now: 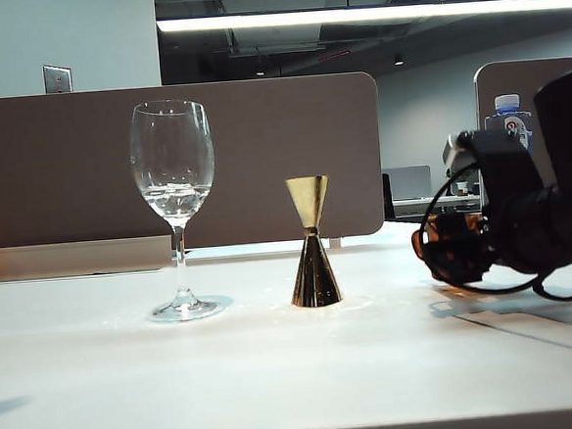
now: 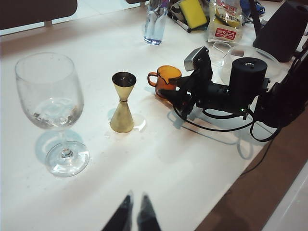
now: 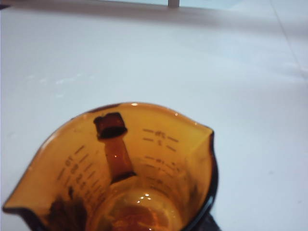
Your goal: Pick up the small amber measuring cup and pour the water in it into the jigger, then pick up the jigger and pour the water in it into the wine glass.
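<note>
The small amber measuring cup [image 2: 166, 78] is just above the table to the right of the jigger, and my right gripper [image 2: 174, 87] is shut on it. The right wrist view looks down into the cup [image 3: 144, 159], with a dark finger [image 3: 208, 225] showing at its side. The gold jigger [image 1: 312, 242] stands upright at the table's middle, pale cone up. Left of it stands the wine glass [image 1: 174, 183] with a little water [image 1: 175, 198] in its bowl. In the exterior view the right gripper [image 1: 447, 247] is low at the right, amber showing between its fingers. My left gripper [image 2: 136, 211] hovers shut near the table's front, holding nothing.
A clear plastic water bottle [image 2: 155, 24] stands at the back, with a yellow sponge [image 2: 193, 12], a snack bag [image 2: 224, 21] and a clear dish [image 2: 243, 52] near it. A brown divider panel [image 1: 262, 147] runs behind the table. The table's edge [image 2: 250, 168] lies close to the right arm.
</note>
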### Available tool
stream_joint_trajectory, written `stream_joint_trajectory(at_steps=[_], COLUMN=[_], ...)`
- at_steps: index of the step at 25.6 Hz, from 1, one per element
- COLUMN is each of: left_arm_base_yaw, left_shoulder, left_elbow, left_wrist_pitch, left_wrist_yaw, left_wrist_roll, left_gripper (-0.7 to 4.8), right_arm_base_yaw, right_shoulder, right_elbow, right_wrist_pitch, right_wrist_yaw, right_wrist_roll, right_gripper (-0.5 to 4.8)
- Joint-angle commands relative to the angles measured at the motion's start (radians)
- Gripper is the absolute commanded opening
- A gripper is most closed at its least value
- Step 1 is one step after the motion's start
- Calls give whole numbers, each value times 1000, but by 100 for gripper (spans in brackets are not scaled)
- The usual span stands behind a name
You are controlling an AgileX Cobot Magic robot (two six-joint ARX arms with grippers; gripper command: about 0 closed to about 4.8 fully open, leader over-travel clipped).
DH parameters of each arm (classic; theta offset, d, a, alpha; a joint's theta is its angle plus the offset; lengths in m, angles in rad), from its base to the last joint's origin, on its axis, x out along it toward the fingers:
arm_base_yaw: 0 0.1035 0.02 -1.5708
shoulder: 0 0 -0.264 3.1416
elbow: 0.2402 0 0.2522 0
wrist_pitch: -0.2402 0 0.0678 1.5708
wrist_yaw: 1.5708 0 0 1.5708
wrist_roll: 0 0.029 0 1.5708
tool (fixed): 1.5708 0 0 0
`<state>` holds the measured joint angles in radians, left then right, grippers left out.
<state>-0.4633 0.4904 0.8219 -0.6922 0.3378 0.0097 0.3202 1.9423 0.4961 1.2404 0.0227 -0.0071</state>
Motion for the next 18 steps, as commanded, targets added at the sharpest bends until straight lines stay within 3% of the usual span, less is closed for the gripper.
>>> stream_joint_trajectory(at_steps=[1,6,14,18], left_arm_base_yaw=[0,0,0,0], left_shoulder=[0,0,0,0], left_elbow=[2,2,2,2], left_wrist_pitch=[13,13,13,13], left_wrist_yaw=[2,3,2,3], left_wrist_roll=[1,1,1,1], left_gripper=[26,26,26,26], right_arm_base_yaw=[0,0,0,0], right_shoulder=[18,31,31,30], right_elbow=[2,-6,-30,-46], right_wrist_pitch=[43,43,47,51], right_wrist_yaw=[-4,-18,-24,-23], right_wrist_roll=[8,15,15,15], right_gripper=[-5,9,285,359])
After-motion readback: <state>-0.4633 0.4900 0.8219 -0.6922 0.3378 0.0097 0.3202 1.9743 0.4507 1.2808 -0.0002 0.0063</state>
